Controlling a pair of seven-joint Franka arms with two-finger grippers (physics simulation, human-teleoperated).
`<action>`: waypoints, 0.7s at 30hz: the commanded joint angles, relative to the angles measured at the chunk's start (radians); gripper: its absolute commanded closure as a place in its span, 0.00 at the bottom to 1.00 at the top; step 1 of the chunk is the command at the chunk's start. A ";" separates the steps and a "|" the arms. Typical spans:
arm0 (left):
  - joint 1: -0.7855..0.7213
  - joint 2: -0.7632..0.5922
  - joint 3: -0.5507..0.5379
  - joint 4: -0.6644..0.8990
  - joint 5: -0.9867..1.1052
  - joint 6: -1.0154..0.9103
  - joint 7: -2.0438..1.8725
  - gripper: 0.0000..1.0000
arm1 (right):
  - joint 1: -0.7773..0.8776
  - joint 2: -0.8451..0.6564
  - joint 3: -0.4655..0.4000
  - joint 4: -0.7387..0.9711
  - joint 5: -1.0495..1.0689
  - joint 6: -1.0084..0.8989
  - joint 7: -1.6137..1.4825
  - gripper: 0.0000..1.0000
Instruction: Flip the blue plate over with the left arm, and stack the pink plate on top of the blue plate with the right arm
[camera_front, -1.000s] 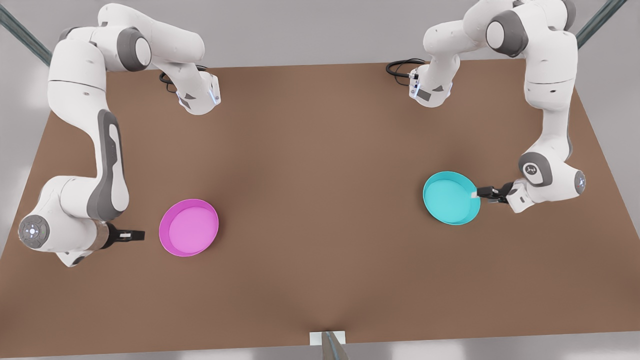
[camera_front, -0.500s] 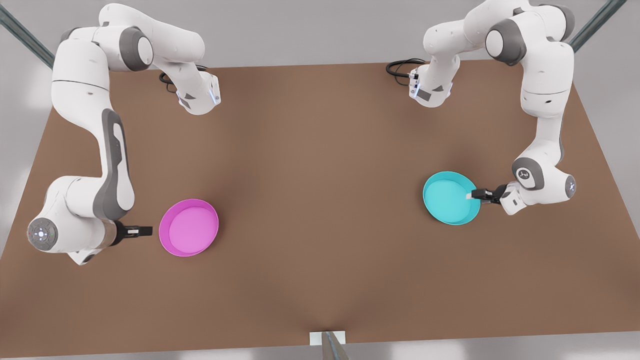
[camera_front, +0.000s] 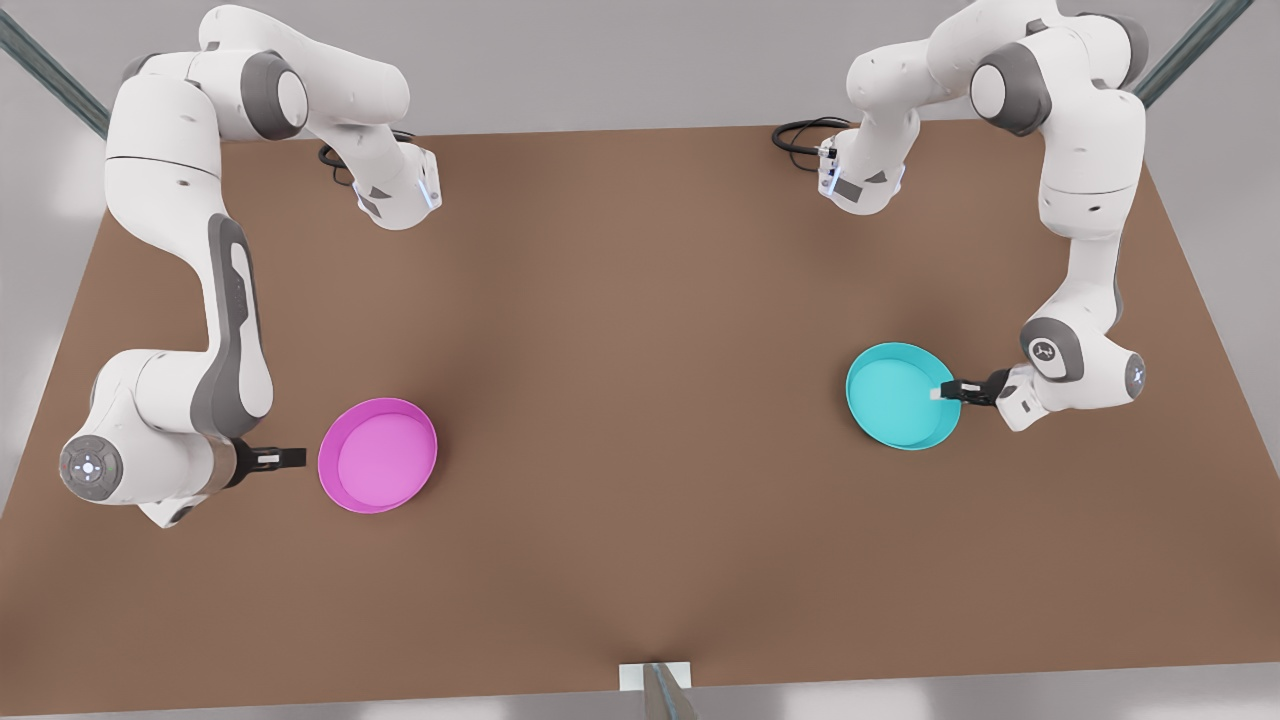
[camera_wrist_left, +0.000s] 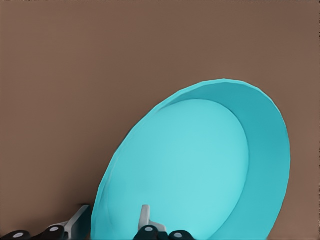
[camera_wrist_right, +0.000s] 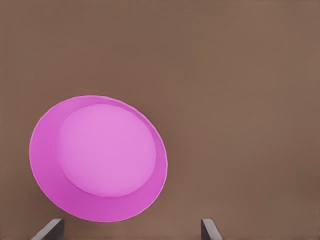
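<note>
The blue plate (camera_front: 898, 395) lies rim-up on the brown table (camera_front: 640, 300) at the front view's right. My left gripper (camera_front: 943, 392) is at its outer edge, open. One finger (camera_wrist_left: 145, 216) is inside the dish and the other finger (camera_wrist_left: 79, 220) is outside, so they straddle the rim of the blue plate (camera_wrist_left: 200, 160). The pink plate (camera_front: 377, 455) lies rim-up at the front view's left. My right gripper (camera_front: 293, 457) points at it from the side, a short gap away, open wide. The pink plate (camera_wrist_right: 97, 157) sits ahead of its fingertips (camera_wrist_right: 52, 227).
The two arm bases with black cables (camera_front: 800, 135) stand at the table's far edge. A small white bracket (camera_front: 655, 677) sits at the near edge. Bare brown tabletop stretches between the two plates.
My left gripper has slid toward the blue plate until its fingers straddle the rim. My right gripper has crept a little closer to the pink plate. Neither plate has moved.
</note>
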 joint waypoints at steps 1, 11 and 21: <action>0.000 0.000 0.000 0.000 -0.001 0.000 0.000 0.52 | -0.001 0.001 0.000 0.000 0.000 0.000 0.000 0.00; -0.002 0.000 0.000 0.000 0.001 -0.002 0.000 0.59 | 0.001 0.001 0.000 0.000 0.000 0.000 0.000 0.00; 0.000 0.006 0.000 0.002 0.001 -0.003 0.002 0.67 | 0.004 0.001 0.000 0.000 -0.001 0.002 0.001 0.00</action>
